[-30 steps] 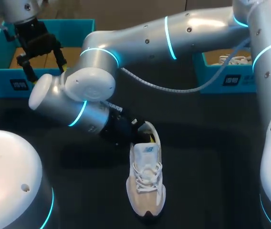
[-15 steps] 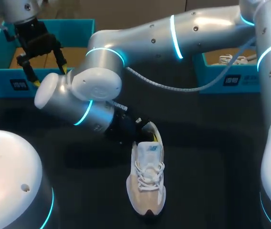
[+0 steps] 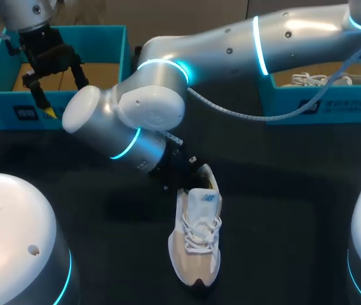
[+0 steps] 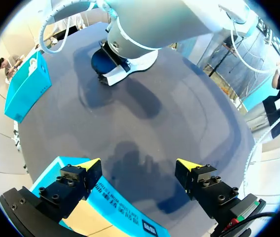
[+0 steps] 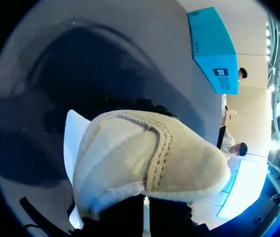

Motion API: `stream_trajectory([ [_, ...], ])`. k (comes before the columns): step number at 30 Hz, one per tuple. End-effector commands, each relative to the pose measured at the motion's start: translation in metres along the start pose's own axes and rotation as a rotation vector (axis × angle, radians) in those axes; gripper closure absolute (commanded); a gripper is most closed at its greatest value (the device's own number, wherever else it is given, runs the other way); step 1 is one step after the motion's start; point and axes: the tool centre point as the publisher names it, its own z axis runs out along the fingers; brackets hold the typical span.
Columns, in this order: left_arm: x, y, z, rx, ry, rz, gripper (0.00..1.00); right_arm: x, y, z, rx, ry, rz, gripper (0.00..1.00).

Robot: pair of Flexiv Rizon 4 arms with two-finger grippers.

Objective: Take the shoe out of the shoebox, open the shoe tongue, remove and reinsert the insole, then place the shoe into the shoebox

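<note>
A beige and white sneaker (image 3: 195, 244) lies on the dark table, toe toward the front edge. My right arm reaches across from the right. Its gripper (image 3: 196, 176) sits at the shoe's heel, shut on the heel rim. In the right wrist view the suede heel (image 5: 150, 153) fills the space just ahead of the dark fingers (image 5: 125, 217), and the yellow tips are hidden. My left gripper (image 3: 63, 95) hangs open and empty over the blue shoebox (image 3: 2, 63) at the back left. The left wrist view shows the yellow tips wide apart (image 4: 137, 170) above the box rim (image 4: 115, 210), with the shoe (image 4: 130, 66) far ahead.
A second blue box (image 3: 307, 105) at the back right holds another white-laced shoe (image 3: 311, 79). The right arm's elbow and forearm (image 3: 136, 121) span the middle of the table. A cable (image 3: 231, 114) hangs beneath it.
The right arm has swung to the right, and the shoe's heel has shifted slightly right with it. The left arm has stayed still, open.
</note>
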Motion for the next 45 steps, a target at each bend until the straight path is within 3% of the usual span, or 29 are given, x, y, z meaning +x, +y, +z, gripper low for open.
stream_trajectory([
  [1,0.000,0.000,0.000,-0.002,0.000,0.000,0.00,0.010,0.006,0.025,0.009,0.082,-0.009,1.00],
  [9,0.000,0.000,0.000,-0.002,0.000,0.000,0.00,0.021,0.004,0.036,0.040,0.172,-0.017,1.00],
  [18,0.000,0.000,0.000,-0.002,0.000,0.000,0.00,0.021,0.010,0.031,0.094,0.319,-0.123,1.00],
  [29,0.000,0.000,0.000,-0.002,0.000,0.000,0.00,-0.003,-0.006,-0.010,0.032,0.213,-0.067,1.00],
  [35,0.000,0.000,0.000,-0.002,0.000,0.000,0.00,0.001,-0.009,-0.021,0.002,0.142,-0.042,1.00],
  [45,0.000,0.000,0.000,-0.002,0.000,0.000,0.00,-0.006,-0.013,-0.028,-0.024,0.192,0.043,1.00],
])
